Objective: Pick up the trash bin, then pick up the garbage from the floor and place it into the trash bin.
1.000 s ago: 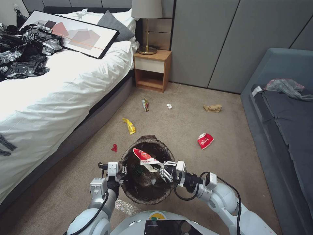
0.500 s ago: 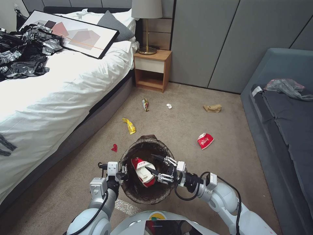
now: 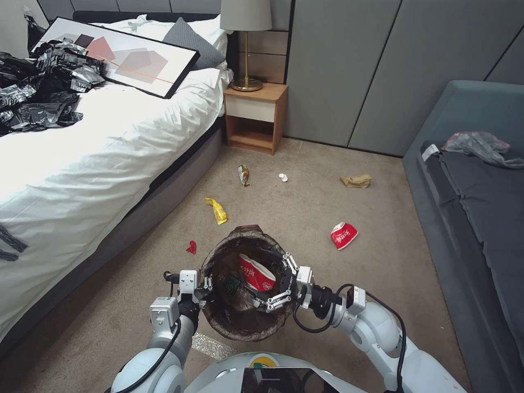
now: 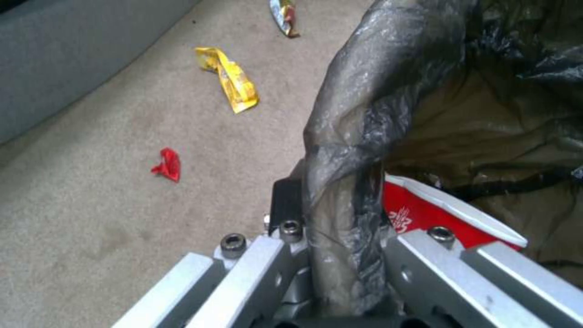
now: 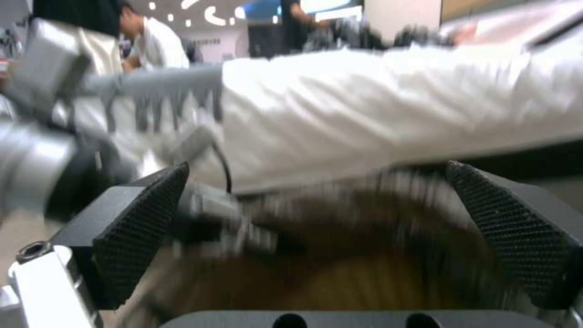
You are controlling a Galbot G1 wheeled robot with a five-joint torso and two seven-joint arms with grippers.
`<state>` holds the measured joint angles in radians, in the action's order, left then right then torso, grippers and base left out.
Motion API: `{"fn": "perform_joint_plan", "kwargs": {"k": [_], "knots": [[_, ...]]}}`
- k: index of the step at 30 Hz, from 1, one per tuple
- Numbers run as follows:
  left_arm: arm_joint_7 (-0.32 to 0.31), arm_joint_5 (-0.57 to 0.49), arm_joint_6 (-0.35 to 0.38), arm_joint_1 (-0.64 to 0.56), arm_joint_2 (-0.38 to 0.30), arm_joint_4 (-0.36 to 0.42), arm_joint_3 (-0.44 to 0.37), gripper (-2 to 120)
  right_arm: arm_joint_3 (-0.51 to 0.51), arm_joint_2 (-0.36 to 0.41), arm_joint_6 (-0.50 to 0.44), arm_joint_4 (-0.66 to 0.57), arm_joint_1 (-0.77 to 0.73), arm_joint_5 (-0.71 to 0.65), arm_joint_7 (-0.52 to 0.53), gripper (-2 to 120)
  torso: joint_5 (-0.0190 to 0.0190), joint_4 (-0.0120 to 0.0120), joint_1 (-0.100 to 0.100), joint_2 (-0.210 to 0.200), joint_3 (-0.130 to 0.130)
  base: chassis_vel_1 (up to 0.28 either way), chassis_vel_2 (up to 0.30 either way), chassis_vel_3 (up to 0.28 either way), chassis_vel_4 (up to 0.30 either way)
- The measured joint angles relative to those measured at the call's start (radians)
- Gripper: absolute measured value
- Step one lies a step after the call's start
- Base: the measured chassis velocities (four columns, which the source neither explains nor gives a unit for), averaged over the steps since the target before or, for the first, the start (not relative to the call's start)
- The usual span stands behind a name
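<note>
Cup (image 3: 256, 272) inside trash bin (image 3: 218, 256), bed (image 3: 82, 158) to its left, nightstand (image 3: 255, 117) beyond

Even, soft indoor light fills the head view; the white bed (image 3: 82, 147) glares slightly. The left wrist view is soft and grainy. The right wrist view is smeared with motion blur.

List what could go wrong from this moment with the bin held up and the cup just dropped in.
1. The left hand holds the trash bin only by a pinch on its bag-covered rim; the thin liner could slip or tear, and the bin could tilt.
2. The open right hand sits over the bin mouth beside the red cup; its fingers might snag the liner while withdrawing.
</note>
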<state>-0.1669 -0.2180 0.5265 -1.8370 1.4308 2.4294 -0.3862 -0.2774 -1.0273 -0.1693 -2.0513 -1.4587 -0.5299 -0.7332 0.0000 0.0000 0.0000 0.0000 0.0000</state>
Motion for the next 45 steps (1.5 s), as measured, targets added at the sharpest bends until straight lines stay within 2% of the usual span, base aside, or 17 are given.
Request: {"fn": "perform_joint_plan", "kwargs": {"k": [2, 7, 9, 10, 13, 14, 17, 18, 19, 21, 25, 28, 29, 32, 45], "knots": [[0.0, 0.0, 0.0, 0.003, 0.0, -0.004, -0.003, 0, -0.047, -0.028, -0.007, -0.108, -0.016, -0.008, 0.035, 100, -0.0001, 0.0003, 0.0, 0.0, 0.0, 0.0, 0.0, 0.0, 0.0], [0.001, 0.0, 0.0, 0.011, 0.001, -0.012, -0.005, 0, -0.099, -0.084, -0.018, -0.222, -0.049, -0.017, 0.131, 100, -0.0003, 0.0, 0.0, 0.0, 0.0, 0.0, 0.0, 0.0, 0.0], [0.002, 0.002, -0.002, 0.016, 0.0, -0.019, -0.006, 0, -0.137, -0.147, -0.032, -0.303, -0.1, 0.018, 0.29, 100, -0.0002, -0.0001, 0.0, 0.0, 0.0, 0.0, 0.0, 0.0, 0.0], [0.002, 0.002, -0.002, 0.016, 0.0, -0.019, -0.006, 0, -0.137, -0.147, -0.032, -0.303, -0.1, 0.018, 0.29, 100, -0.0002, -0.0001, 0.0, 0.0, 0.0, 0.0, 0.0, 0.0, 0.0], [0.006, 0.022, -0.016, 0.022, 0.0, -0.029, -0.016, 0, -0.179, -0.207, -0.009, -0.38, -0.194, 0.156, 0.519, 100, -0.0002, -0.0003, 0.0, 0.0, 0.0, 0.0, 0.0, 0.0, 0.0], [0.006, 0.022, -0.016, 0.022, 0.0, -0.029, -0.016, 0, -0.179, -0.207, -0.009, -0.38, -0.194, 0.156, 0.519, 100, -0.0002, -0.0003, 0.0, 0.0, 0.0, 0.0, 0.0, 0.0, 0.0], [0.009, 0.04, -0.031, 0.025, 0.0, -0.036, -0.026, 0, -0.236, -0.279, -0.012, -0.425, -0.299, 0.342, 0.701, 100, -0.0003, -0.0001, 0.0, 0.0, 0.0, 0.0, 0.0, 0.0, 0.0], [0.009, 0.04, -0.031, 0.025, 0.0, -0.036, -0.026, 0, -0.236, -0.279, -0.012, -0.425, -0.299, 0.342, 0.701, 100, -0.0003, -0.0001, 0.0, 0.0, 0.0, 0.0, 0.0, 0.0, 0.0], [0.009, 0.048, -0.038, 0.028, 0.003, -0.039, -0.029, 0, -0.248, -0.312, -0.016, -0.432, -0.33, 0.385, 0.761, 100, -0.0002, -0.0002, 0.0, 0.0, 0.0, 0.0, 0.0, 0.0, 0.0], [0.007, 0.056, -0.047, 0.032, 0.01, -0.04, -0.031, 0, -0.259, -0.349, -0.021, -0.428, -0.357, 0.411, 0.811, 100, -0.0002, -0.0001, 0.0, 0.0, 0.0, 0.0, 0.0, 0.0, 0.0], [0.007, 0.068, -0.053, 0.034, 0.017, -0.04, -0.032, 0, -0.281, -0.39, -0.049, -0.385, -0.379, 0.426, 0.834, 100, -0.0002, 0.0, 0.0, 0.0, 0.0, 0.0, 0.0, 0.0, 0.0], [0.005, 0.071, -0.054, 0.038, 0.021, -0.038, -0.034, 0, -0.311, -0.426, -0.125, -0.295, -0.403, 0.434, 0.831, 100, -0.0001, 0.0001, 0.0, 0.0, 0.0, 0.0, 0.0, 0.0, 0.0], [0.005, 0.071, -0.054, 0.038, 0.021, -0.038, -0.034, 0, -0.311, -0.426, -0.125, -0.295, -0.403, 0.434, 0.831, 100, -0.0001, 0.0001, 0.0, 0.0, 0.0, 0.0, 0.0, 0.0, 0.0], [0.005, 0.068, -0.053, 0.043, 0.021, -0.036, -0.036, 0, -0.323, -0.454, -0.219, -0.219, -0.41, 0.434, 0.829, 100, -0.0001, 0.0, 0.0, 0.0, 0.0, 0.0, 0.0, 0.0, 0.0], [0.004, 0.067, -0.053, 0.044, 0.022, -0.034, -0.037, 0, -0.328, -0.473, -0.298, -0.168, -0.412, 0.468, 0.833, 100, 0.0, 0.0, 0.0, 0.0, 0.0, 0.0, 0.0, 0.0, 0.0]]}}
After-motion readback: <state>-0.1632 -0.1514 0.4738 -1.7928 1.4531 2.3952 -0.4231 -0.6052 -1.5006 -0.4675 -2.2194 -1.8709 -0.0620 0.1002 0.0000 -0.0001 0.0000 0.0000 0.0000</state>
